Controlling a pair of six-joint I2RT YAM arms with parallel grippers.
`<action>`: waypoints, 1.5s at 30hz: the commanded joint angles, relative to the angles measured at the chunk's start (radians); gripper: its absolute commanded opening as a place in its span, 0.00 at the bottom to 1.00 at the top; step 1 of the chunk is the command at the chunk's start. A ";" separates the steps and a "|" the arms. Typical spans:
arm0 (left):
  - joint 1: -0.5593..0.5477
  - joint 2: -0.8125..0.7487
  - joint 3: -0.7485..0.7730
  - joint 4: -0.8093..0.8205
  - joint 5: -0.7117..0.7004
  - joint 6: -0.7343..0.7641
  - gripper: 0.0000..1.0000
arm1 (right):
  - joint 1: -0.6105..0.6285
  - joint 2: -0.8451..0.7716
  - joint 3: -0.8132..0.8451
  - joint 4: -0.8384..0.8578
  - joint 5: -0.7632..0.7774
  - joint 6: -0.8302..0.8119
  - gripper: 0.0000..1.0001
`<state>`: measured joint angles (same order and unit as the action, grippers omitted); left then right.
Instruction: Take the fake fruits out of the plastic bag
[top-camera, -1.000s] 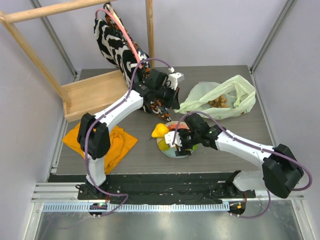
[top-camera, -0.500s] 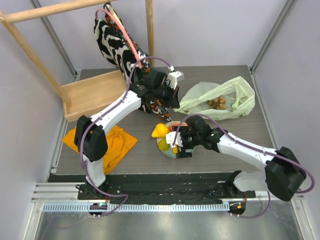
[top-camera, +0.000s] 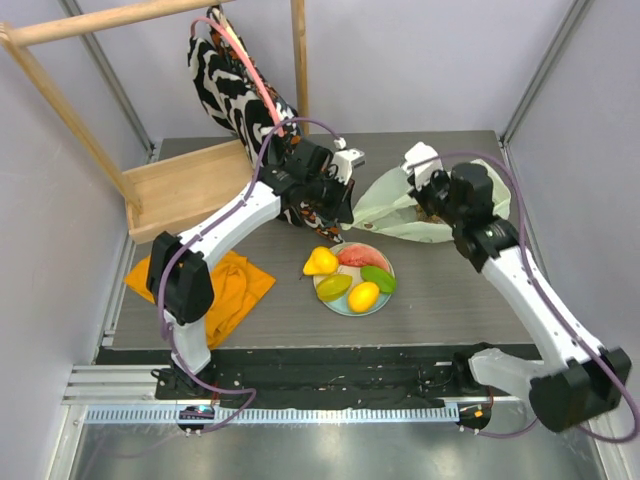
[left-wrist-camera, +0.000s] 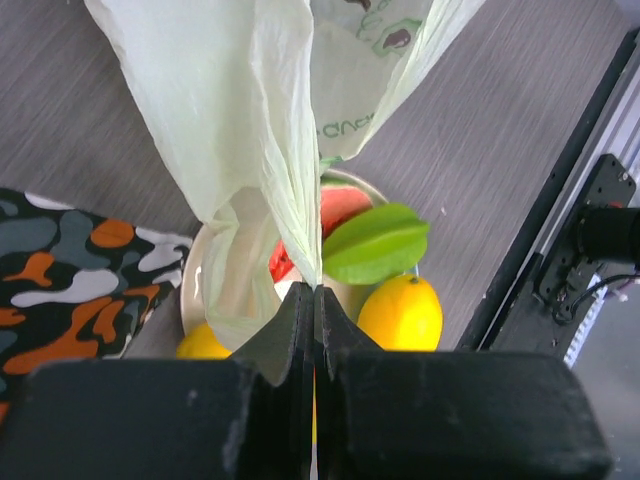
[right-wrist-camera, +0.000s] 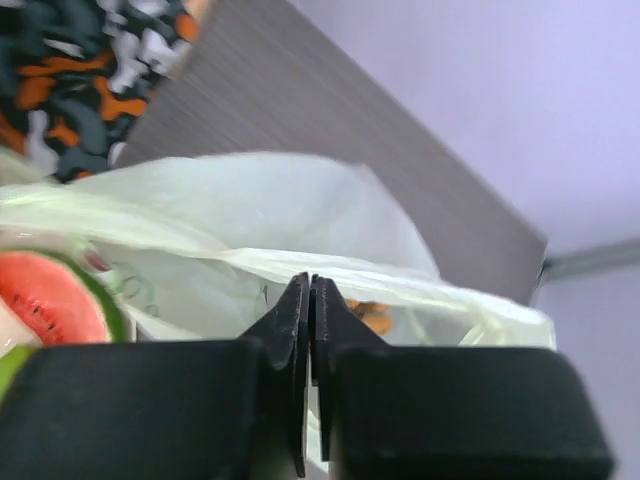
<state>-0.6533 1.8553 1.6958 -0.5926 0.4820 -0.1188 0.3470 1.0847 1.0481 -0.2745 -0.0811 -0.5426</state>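
The pale-green plastic bag (top-camera: 455, 215) lies at the back right of the table. My left gripper (top-camera: 345, 205) is shut on its left edge, and the film (left-wrist-camera: 230, 120) hangs up from the closed tips (left-wrist-camera: 316, 290). My right gripper (top-camera: 432, 203) hovers over the bag's mouth, jaws shut (right-wrist-camera: 310, 282), tips at the rim; a pinch on the film cannot be told. A brownish grape bunch (right-wrist-camera: 372, 316) shows inside the bag. The plate (top-camera: 384, 299) holds a yellow pear (top-camera: 320, 262), watermelon slice (top-camera: 358, 256), green oval (top-camera: 378, 277) and yellow oval (top-camera: 363, 296).
A zebra-patterned cloth bag (top-camera: 230, 80) hangs from a wooden frame at the back left, above a wooden tray (top-camera: 185, 185). An orange cloth (top-camera: 200, 285) lies front left. A camouflage cloth (top-camera: 315, 215) sits under my left gripper.
My right gripper has left the plate and swung up and right to the bag, its jaws going from wide to shut. The plate's fruits now lie uncovered. The left arm holds still.
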 joint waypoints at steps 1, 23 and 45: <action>-0.002 -0.042 0.079 -0.130 -0.037 0.053 0.00 | -0.074 0.171 0.024 0.074 0.119 0.078 0.01; -0.035 -0.068 0.286 -0.167 -0.002 0.143 0.00 | -0.132 0.641 0.185 0.156 0.168 0.292 0.50; -0.104 0.016 0.344 -0.207 -0.060 0.191 0.00 | -0.164 1.029 0.544 0.202 -0.299 0.702 1.00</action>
<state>-0.7517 1.8572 2.0243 -0.7906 0.4267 0.0856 0.1673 2.0628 1.5078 -0.1234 -0.2604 0.0792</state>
